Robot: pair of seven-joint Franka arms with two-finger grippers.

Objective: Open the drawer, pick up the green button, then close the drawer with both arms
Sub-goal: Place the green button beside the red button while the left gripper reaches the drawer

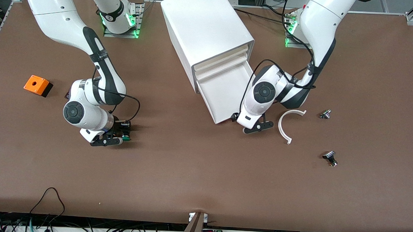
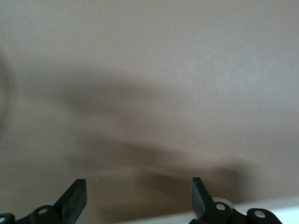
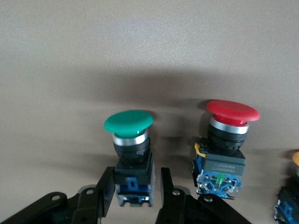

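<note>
Table [image 1: 204, 184]: brown, bears everything below.

White box cabinet [image 1: 204, 30]: three drawers; the drawer [image 1: 224, 92], lowest, stands pulled out, its tray apparently bare.

Left gripper [image 1: 257, 126]: low beside the open drawer's front corner, fingers [image 2: 74, 199] spread wide on nothing. Moving; judged placed for the push that shuts the drawer.

Right gripper [image 1: 112, 140]: down at the table toward the right arm's end, fingers [image 3: 106, 187] narrow, flanking the black-and-blue body of the green-capped button [image 3: 129, 123]. Button lies on its side on the table; whether the pads touch or stand just off cannot be told.

Red-capped button [image 3: 232, 112]: on its side beside the green one. A yellow cap [image 3: 295, 157] is cut off at the right wrist view's edge.

Step in hand: taking the button out looks done; release appears in progress. Next: right gripper lifts clear without shifting the button; left gripper pushes the drawer front squarely in.

Hidden: in the front view the buttons are mostly behind the right gripper.
</note>
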